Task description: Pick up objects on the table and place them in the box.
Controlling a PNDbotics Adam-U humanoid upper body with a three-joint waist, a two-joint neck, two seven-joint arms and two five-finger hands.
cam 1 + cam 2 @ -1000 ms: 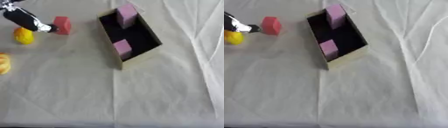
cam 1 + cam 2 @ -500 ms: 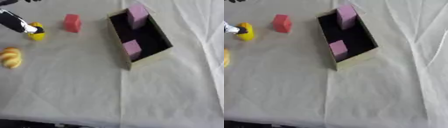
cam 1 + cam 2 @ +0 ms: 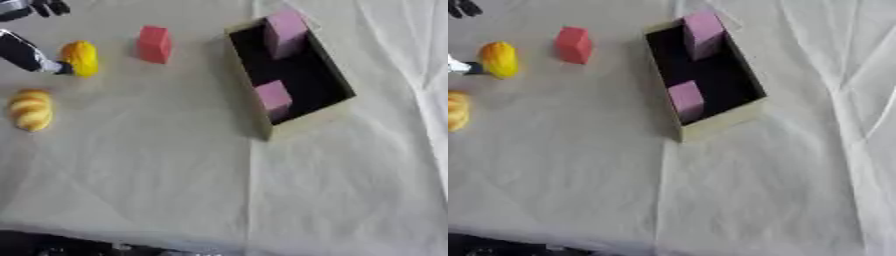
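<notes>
Your left hand [image 3: 26, 52] is above the yellow fruit [image 3: 80, 58] left of the box [image 3: 302, 120], though I cannot tell how open its fingers are.

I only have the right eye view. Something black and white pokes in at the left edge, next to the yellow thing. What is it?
Observer: It is the left hand. The left eye view shows one dark digit stretching in from the left, its tip above the yellow object's left side.
Operator: Is it gripping it?
Observer: No. The other fingers sit in the top left corner, apart from it.
Operator: And the orange-yellow lump cut off below?
Observer: It shows whole in the left eye view: a ridged, bread-like piece, lying free on the cloth.
</notes>
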